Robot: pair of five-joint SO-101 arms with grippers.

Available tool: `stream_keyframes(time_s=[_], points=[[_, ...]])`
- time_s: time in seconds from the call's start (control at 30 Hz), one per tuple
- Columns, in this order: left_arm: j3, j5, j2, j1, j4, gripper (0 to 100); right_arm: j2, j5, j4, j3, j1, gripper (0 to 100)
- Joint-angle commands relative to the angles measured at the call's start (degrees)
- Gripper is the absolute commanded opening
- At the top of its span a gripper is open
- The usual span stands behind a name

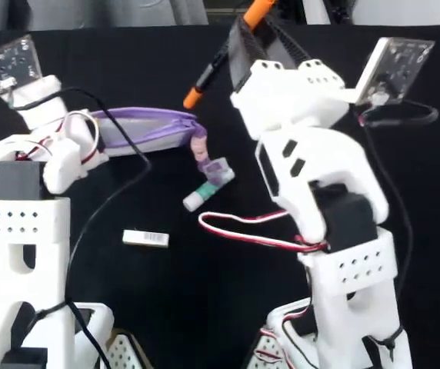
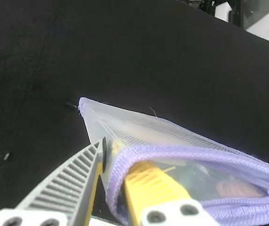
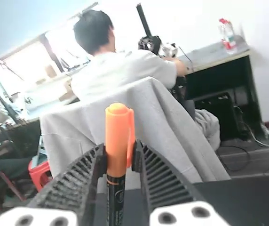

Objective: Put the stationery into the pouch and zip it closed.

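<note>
A clear pouch with purple zipper trim (image 1: 147, 129) is held up over the back left of the black table, mouth open. My left gripper (image 2: 113, 165) is shut on the pouch's edge (image 2: 139, 141), one finger inside and one outside. My right gripper (image 3: 120, 160) is raised above the table's back and shut on a black marker with an orange cap (image 3: 118, 141); the marker (image 1: 224, 58) hangs slanted toward the pouch's open end. A small teal and white tube (image 1: 205, 192) lies by the purple zipper pull (image 1: 202, 150). A white eraser (image 1: 145, 238) rests nearer the front.
A red and white cable (image 1: 243, 231) loops across the table from the right arm's forearm. The two arm bases (image 1: 28, 269) stand at the front left and front right. Black cloth (image 2: 78, 52) stretches around the pouch.
</note>
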Motion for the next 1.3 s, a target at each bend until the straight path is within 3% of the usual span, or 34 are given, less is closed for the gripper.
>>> stream_keyframes(time_s=[0.0,0.37,0.5,0.8,1.0,1.27], points=[[-0.7,-2.1,-2.0,4.6,-1.2,3,-2.4,-0.5,-7.9,3.2,-1.9,1.1],[-1.0,-2.5,-2.1,5.8,-0.1,3,-2.4,-0.4,-33.1,20.6,-6.2,1.1],[-1.0,-2.5,-2.1,5.7,-0.1,3,-2.4,6.3,-41.5,26.2,-7.7,1.1],[-0.7,-2.6,-2.1,5.4,-0.4,3,-2.1,17.6,-42.8,31.9,-14.4,1.1],[-0.8,-2.5,-2.1,5.4,-0.5,3,-0.7,30.5,-48.4,39.1,-15.3,1.1],[-0.7,-2.6,-2.1,5.4,-0.5,3,9.4,31.6,-57.3,41.1,-16.4,1.1]])
